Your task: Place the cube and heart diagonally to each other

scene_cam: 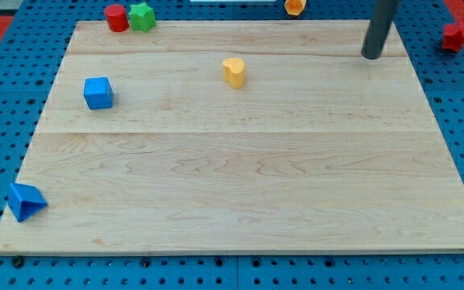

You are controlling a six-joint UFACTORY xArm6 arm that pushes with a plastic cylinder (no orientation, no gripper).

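Note:
A blue cube point(98, 93) sits on the wooden board point(240, 177) at the view's left. A yellow heart point(234, 72) stands near the top middle, to the right of the cube and slightly higher in the view. My tip point(371, 56) rests on the board near the top right, far to the right of the heart and well away from both blocks.
A red cylinder point(117, 17) and a green block point(142, 16) touch at the board's top left edge. A blue triangular block point(25, 200) sits at the bottom left corner. An orange block point(295, 6) and a red block point(455, 35) lie off the board at the top.

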